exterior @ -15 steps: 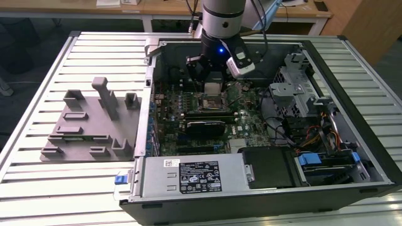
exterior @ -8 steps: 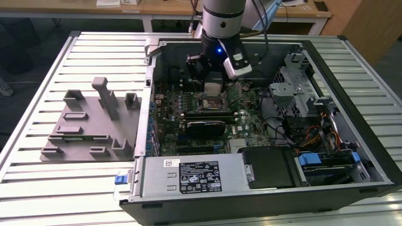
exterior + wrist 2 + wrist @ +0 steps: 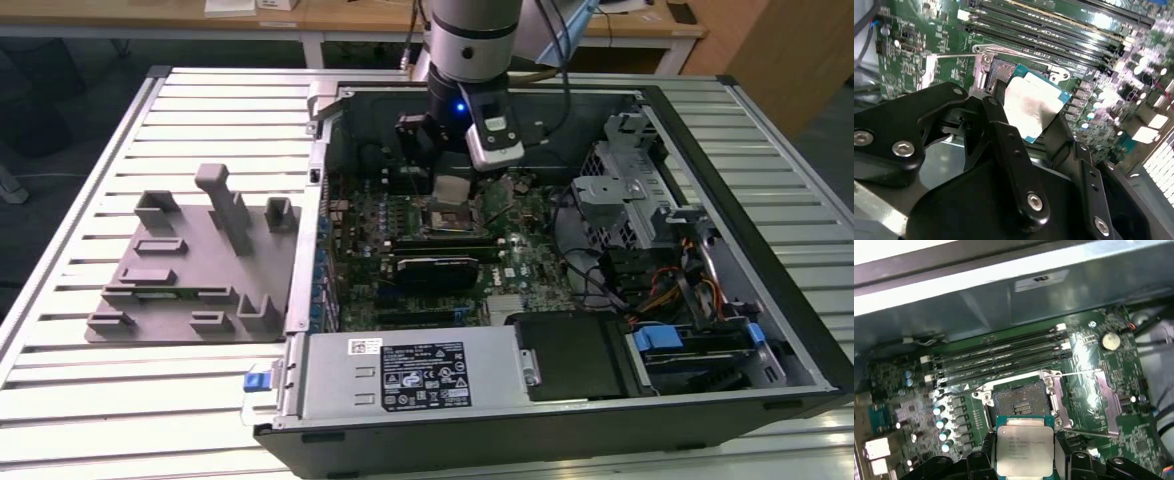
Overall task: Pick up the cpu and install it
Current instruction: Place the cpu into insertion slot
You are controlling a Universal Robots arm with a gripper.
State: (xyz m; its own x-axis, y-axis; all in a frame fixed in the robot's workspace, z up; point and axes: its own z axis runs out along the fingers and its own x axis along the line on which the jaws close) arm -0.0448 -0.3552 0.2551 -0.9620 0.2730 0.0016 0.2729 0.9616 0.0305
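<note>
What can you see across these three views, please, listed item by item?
table: one, pale slatted, under everything.
tray: one, grey, on the table at the exterior view's left.
computer case: one, black, open, beside the tray.
power supply: one, silver, inside the case, nearest the exterior camera.
circuit board: one, green, inside the case.
socket: one, black, empty, on the board.
memory slots: four, black, beside the socket.
coin battery: one, silver, on the board.
cpu: one, silver-grey, held close to the socket.
arm: one, grey and black, over the open case.
gripper: one, black, shut on the cpu.
</note>
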